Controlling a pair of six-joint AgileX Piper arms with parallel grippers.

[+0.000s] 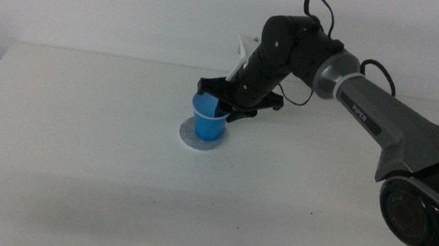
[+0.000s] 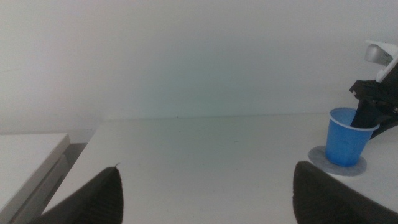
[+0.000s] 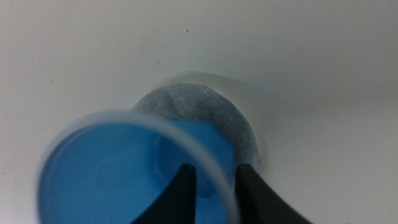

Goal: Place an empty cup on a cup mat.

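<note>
While my right end effector (image 1: 223,106) opens around the wall of the cup (image 1: 208,120) at its rim, one jaw inside and one outside, the cup is at the cup mat (image 1: 201,137) near the middle of the counter (image 1: 98,141). From the middle view the cup looks upright, its base within the grey disc, a little toward the disc's right side. My left end effector (image 2: 205,193) waits at the near left corner of the counter, jaws spread wide and holding nothing.

The risk I see is in letting go. The cup is light plastic, and my parting jaws straddle only one side of its rim (a thin wall, easily dragged). If a jaw clings as I open or lift away, the cup could tip or slide off the mat. Pulling out sideways rather than straight up would likely cause the same.

Some things I cannot settle. Whether the base rests fully flat on the mat or hangs just above it is not clear from any view. My wrist camera shows the rim blurred and cut off at the frame's edge, and the cup covers much of the mat.
</note>
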